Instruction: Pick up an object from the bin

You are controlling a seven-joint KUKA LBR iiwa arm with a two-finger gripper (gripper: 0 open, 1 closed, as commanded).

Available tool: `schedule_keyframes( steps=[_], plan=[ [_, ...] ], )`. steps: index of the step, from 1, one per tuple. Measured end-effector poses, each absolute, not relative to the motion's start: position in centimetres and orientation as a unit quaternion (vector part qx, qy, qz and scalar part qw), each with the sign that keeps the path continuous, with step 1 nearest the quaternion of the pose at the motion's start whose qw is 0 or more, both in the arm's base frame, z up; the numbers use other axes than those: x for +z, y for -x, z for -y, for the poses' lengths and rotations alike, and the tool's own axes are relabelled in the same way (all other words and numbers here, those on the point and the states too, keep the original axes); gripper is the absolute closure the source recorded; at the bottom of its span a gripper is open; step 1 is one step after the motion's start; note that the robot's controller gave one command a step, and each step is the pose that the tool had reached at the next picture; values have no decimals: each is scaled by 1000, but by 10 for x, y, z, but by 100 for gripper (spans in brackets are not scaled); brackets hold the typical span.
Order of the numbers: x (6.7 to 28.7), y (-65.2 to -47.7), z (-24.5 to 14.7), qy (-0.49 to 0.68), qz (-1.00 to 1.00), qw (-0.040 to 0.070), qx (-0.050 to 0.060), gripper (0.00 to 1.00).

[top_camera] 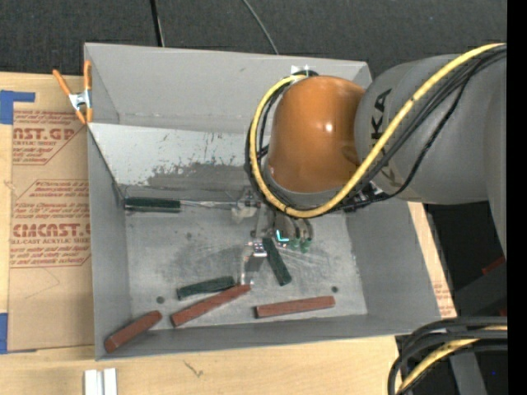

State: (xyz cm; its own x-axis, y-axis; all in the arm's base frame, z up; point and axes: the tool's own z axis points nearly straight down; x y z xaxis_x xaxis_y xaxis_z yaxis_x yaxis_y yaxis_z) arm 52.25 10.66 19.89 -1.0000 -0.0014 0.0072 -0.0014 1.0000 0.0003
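Three reddish-brown sticks point(294, 307) lie along the near edge of the bin point(107, 188), with a dark green stick point(206, 287) just behind them. Mid-bin, the gripper point(268, 252) hangs below the orange cover point(317, 138), right at a short tilted green bar point(278, 268). I cannot tell whether the gripper is spread or closed. A long green stick point(152, 206) lies by the far wall.

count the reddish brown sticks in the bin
3. The left stick lies in the bin's near-left corner, the middle stick slants just right of it, the right stick lies flat further right. The arm may hide more.
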Motion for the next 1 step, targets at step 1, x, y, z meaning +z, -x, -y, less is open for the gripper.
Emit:
schedule_keyframes(
  steps=[1],
  plan=[
    [203, -524, -106, 0, 1000, 0, -1, 0]
  ],
)
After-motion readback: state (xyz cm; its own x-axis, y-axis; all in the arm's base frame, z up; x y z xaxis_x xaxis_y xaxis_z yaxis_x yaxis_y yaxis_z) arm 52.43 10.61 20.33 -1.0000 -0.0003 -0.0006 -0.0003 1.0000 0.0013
